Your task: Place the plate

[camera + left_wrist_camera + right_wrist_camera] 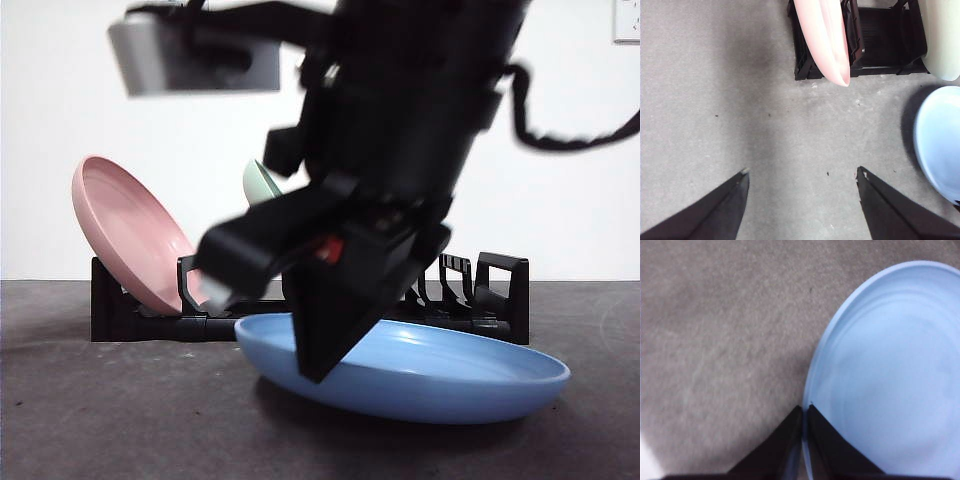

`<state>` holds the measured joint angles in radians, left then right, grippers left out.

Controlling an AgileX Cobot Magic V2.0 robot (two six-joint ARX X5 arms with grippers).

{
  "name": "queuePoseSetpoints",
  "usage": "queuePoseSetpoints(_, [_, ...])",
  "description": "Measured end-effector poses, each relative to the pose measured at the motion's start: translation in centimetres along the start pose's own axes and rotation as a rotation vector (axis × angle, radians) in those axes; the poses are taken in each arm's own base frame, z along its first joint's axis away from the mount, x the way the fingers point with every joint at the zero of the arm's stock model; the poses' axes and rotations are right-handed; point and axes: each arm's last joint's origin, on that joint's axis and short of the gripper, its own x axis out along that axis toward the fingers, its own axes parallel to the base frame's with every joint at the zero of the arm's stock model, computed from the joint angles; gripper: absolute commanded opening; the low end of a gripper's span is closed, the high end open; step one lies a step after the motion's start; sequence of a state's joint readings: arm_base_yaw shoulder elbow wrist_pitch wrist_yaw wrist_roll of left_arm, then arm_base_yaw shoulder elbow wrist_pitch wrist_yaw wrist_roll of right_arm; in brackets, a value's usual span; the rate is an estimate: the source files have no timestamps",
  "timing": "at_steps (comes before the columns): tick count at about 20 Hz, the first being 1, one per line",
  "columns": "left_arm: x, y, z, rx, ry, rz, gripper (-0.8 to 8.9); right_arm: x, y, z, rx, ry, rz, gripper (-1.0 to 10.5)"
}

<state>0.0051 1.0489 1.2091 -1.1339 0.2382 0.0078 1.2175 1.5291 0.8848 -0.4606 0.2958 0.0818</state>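
1. Front view: black rack stands on the dark desk, used as landmark. Pink plate leans in the rack's left end slot; pale green plate peeks out behind the arm, also in the rack.
2. Front view: blue plate lies just in front of the rack, tilted, left rim raised. A big dark arm comes down from above, its gripper closed on that raised left rim.
3. Left wrist view: left gripper hangs over bare desk in front of the rack, jaws spread wide, holding nothing. Pink plate's edge sticks out of the rack; green plate at the rack's other side; blue plate near the rack's front.
4. Right wrist view: right gripper has jaws pinched narrow onto the blue plate's rim, one jaw each side of the rim. Grey desk beside the plate.
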Motion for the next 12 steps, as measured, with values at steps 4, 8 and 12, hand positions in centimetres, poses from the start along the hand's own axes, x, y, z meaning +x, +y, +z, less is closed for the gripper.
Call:
queuePoseSetpoints(4, [0.0,0.0,0.0,0.000,0.000,0.000,3.44,0.5,0.2,0.6,0.015,-0.048,0.015,0.1])
queuePoseSetpoints(8, [0.0,0.0,0.0,0.000,0.000,0.000,3.44,0.4,0.3,1.2,0.028,-0.110,0.050,1.0])
queuePoseSetpoints(12, [0.0,0.0,0.0,0.000,0.000,0.000,3.44,0.6,0.6,1.2,0.023,-0.110,0.089,2.1])
